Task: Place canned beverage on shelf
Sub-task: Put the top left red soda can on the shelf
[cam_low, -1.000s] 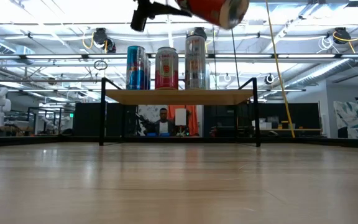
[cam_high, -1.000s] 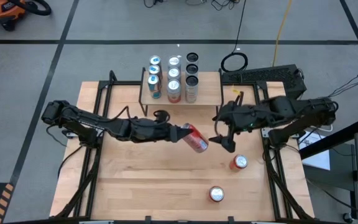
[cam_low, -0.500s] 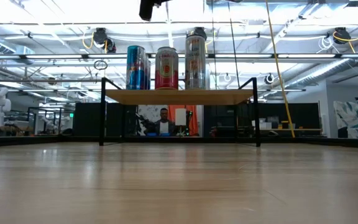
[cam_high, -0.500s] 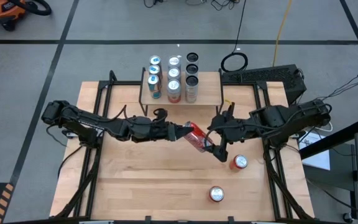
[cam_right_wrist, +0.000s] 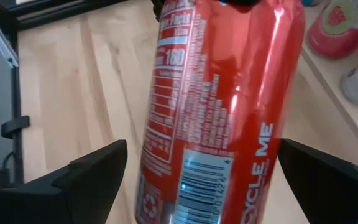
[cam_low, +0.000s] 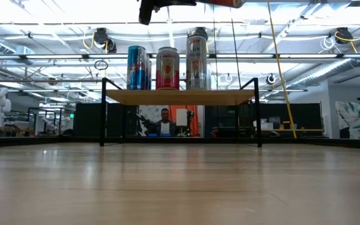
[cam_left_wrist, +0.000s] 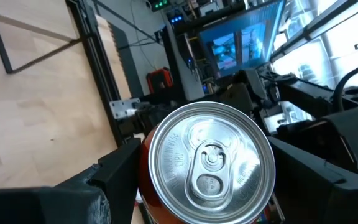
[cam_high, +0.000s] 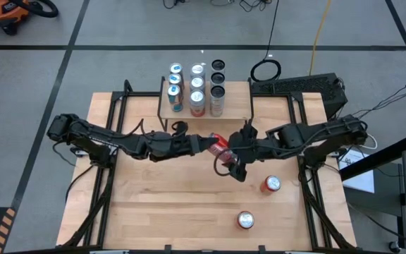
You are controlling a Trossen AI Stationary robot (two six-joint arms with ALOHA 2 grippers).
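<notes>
While the red aluminium beverage can hangs in mid-air over the middle of the light wooden tabletop, clamped at its top end by the left gripper, the right gripper has its fingers spread wide on either side of the can body, not closed on it. Looks like a handover.

Risks, my read:
- If left lets go before right has closed, the can drops to the table and rolls.
- Right wrist view shows the can tilted between the open fingers. A close at that angle could pinch it skewed, or dent the thin wall.
- The two grippers are very near each other around the can; a small misalignment means finger-on-finger contact.

Around:
- Small raised shelf, light wood top on thin black legs, at the far edge of the table. Its left and middle part carries three rows of upright cans, blue, red and silver; the right part looks bare, likely the target.
- Placing next to the silver row risks knocking one over.
- Two more red cans stand on the table nearer the front: one just beside the right arm, one closer to the front edge. The nearer one could get clipped when the right arm swings.
</notes>
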